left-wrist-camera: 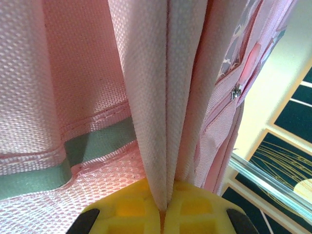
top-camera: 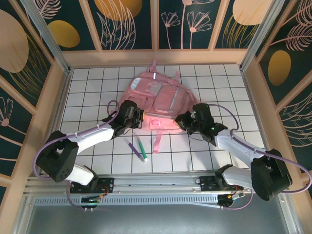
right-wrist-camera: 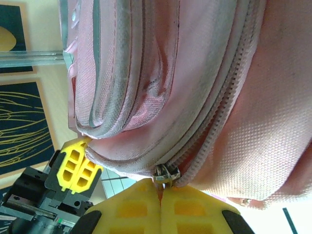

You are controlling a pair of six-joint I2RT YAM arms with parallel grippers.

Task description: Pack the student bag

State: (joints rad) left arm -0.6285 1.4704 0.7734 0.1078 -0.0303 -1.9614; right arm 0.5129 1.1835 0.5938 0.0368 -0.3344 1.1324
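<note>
A: Where is the student bag (top-camera: pixel 158 100) placed?
B: It is laid flat around the middle of the tabletop (top-camera: pixel 92 92), top toward the far edge. A strap (top-camera: pixel 157 141) is trailed toward the near edge.
A: And the left gripper (left-wrist-camera: pixel 163 213)?
B: It is pressed together on a fold of the bag's pink fabric at the bag's near-left corner. The fold is seen wedged between the yellow fingers. This is judged to be a brace, so the bag is not dragged while the zip is worked.
A: The right gripper (right-wrist-camera: pixel 160 195)?
B: It is set at the bag's near-right corner, fingers closed, with the zipper pull (right-wrist-camera: pixel 165 174) caught at the tips. How far the zip is opened cannot be told.
A: Which step is judged to be in hand?
B: Opening of a compartment. A purple marker (top-camera: pixel 133 146) and a green marker (top-camera: pixel 142 148) are found on the tabletop just on the near side of the bag, between the arms, so packing is judged not yet done.
A: Edges and room?
B: The tabletop is closed in by a wooden frame (top-camera: pixel 158 57) at the left, right and far edges. Bare tiles are seen on both sides of the bag and along the near edge. Room for a pull along the bag's rim is judged sufficient. The markers are placed beside the strap, apart from both grippers, and could be swept if the bag is hauled toward the near edge.
</note>
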